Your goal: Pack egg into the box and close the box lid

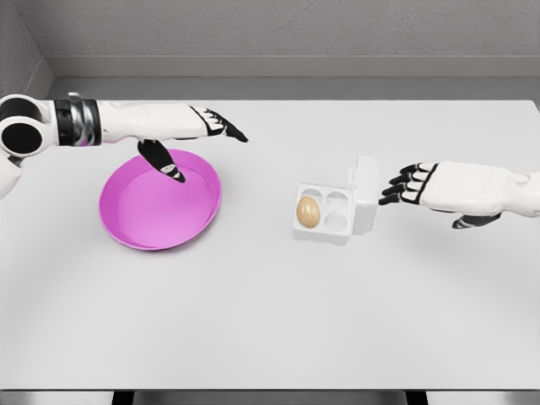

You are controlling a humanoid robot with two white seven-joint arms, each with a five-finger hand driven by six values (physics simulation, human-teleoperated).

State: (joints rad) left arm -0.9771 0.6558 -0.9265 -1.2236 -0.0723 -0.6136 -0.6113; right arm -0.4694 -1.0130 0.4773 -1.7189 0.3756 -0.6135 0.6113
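Observation:
A white egg box (pixel 325 213) sits right of the table's middle with its lid (pixel 365 194) standing upright on the right side. A brown egg (pixel 308 211) rests in the box's front-left cup; the other cups hold nothing. My right hand (pixel 403 187) hovers just right of the lid, fingers extended toward it, open, a small gap away from the lid. My left hand (pixel 202 135) reaches over the far edge of a magenta plate (pixel 160 207), fingers spread, holding nothing.
The magenta plate lies on the left half of the white table (pixel 270 321). A grey wall runs behind the table's far edge.

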